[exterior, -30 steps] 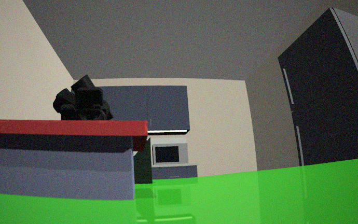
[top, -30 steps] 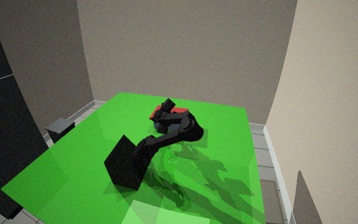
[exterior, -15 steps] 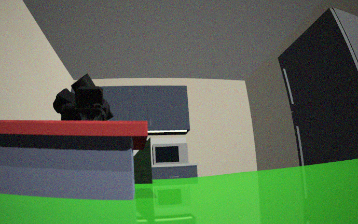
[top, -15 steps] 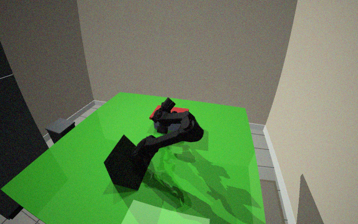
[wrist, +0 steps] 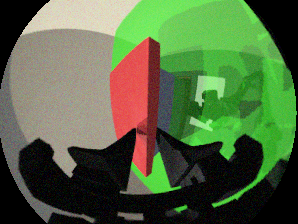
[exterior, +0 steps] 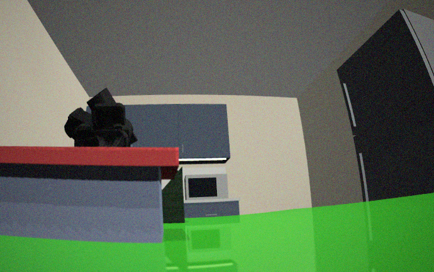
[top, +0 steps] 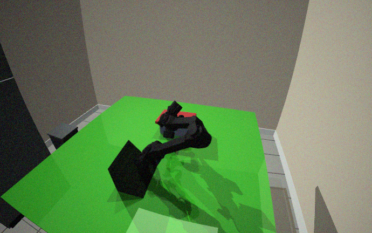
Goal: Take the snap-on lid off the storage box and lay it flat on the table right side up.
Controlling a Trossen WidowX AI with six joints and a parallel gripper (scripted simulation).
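Note:
The red lid (top: 187,114) (exterior: 89,156) (wrist: 129,85) is on top of the blue-grey storage box (top: 179,132) (exterior: 80,208) (wrist: 166,100), which stands on the green table (top: 235,126) (exterior: 275,243). In the exterior view the lid looks level and reaches past the box's right corner, with a dark band below its rim. I cannot tell whether it is still snapped on. My gripper (wrist: 145,130) is shut on the lid's edge, one finger on each side in the wrist view. In the exterior view the lid hides the fingertips.
My black arm (top: 175,144) reaches from its dark base block (top: 126,170) across the table to the box. A pale panel (top: 175,223) shows at the table's near side. A dark grey cabinet (top: 63,131) stands beyond the table's left edge. Walls rise behind and to the right.

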